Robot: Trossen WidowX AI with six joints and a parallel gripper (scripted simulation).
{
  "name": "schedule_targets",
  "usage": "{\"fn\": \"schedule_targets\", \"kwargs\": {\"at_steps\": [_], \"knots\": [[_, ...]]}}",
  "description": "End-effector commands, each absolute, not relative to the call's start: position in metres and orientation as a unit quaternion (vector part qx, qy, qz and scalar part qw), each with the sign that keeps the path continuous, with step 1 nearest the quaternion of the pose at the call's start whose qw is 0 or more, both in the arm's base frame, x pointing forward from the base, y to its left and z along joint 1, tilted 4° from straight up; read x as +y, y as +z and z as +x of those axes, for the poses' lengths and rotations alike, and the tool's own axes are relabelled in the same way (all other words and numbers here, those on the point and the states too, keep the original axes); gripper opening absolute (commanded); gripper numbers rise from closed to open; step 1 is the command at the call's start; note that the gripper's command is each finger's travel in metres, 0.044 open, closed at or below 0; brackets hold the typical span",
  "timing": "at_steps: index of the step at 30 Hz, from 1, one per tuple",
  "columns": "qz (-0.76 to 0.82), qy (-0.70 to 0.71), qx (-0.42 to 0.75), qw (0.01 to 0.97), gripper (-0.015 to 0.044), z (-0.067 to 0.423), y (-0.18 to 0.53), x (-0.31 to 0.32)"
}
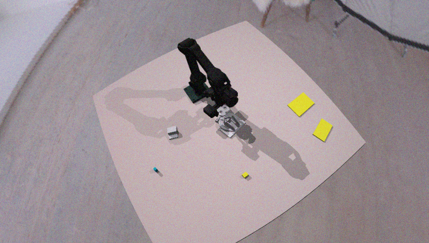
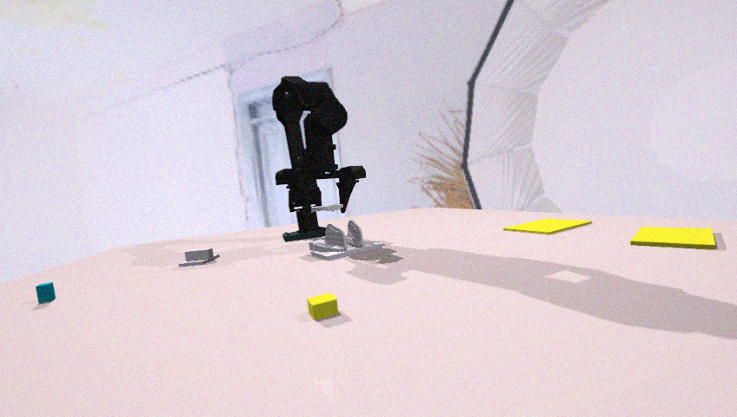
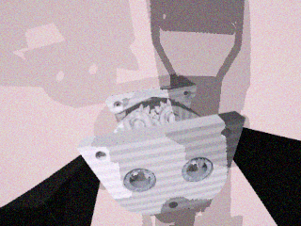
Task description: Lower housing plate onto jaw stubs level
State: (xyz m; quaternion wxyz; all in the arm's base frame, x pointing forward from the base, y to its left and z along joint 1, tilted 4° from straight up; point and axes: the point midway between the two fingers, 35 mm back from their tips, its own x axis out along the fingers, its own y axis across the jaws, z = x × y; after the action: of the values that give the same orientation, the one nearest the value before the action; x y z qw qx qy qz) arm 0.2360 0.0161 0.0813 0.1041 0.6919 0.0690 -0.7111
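From here, the gripper (image 2: 319,208) (image 3: 161,142) has its jaws clamped on the housing plate (image 1: 223,110) (image 2: 327,208) (image 3: 165,160) by its edges (sensibly), probably leaving its underside free to meet the jaw stubs.

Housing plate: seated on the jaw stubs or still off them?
Off: the housing plate hangs in the gripper, a visible gap above the jaws.
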Motion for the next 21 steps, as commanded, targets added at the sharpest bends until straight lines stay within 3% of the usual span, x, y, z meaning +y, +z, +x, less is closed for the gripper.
{"fn": "schedule_targets", "kwargs": {"at_steps": [1, 21], "knots": [[0.690, -0.713, 0.070, 0.102, 0.0351, 0.236, 0.074, 0.016], [0.690, -0.713, 0.070, 0.103, 0.0351, 0.234, 0.041, 0.014]]}}
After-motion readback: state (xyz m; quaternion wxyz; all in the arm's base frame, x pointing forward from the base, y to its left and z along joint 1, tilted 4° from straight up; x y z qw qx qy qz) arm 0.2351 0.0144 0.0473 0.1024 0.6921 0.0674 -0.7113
